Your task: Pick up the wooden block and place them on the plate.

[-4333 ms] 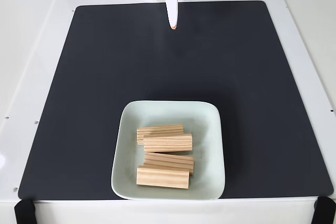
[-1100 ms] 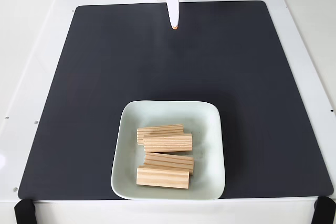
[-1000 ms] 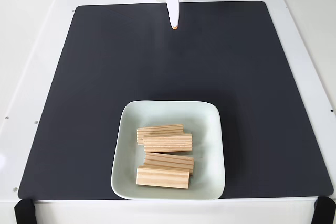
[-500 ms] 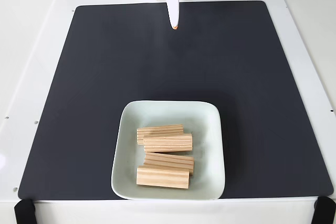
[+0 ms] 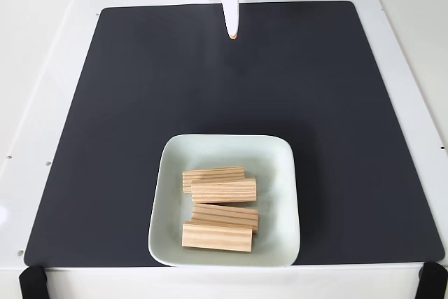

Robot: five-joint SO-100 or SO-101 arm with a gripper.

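Four wooden blocks counted in the fixed view, all lying inside the plate, none left on the black mat or the white table. Stacked loosely in two pairs, long axes running left to right across the picture, the upper pair slightly skewed against the lower. Plate sat at the near edge of the mat, toward the bottom of the picture. End effector found at the far edge, top centre, fingers drawn together into one narrow point with an orange tip, gripping nothing. Blocks lay straight down the picture from that tip, almost on the same vertical line, well apart from it, with bare mat between. Long axes set crosswise to the line from end effector to plate. Judged as finished: no block remaining to fetch, so no coming grasp to line up. Any further move judged to be only a retreat to rest.
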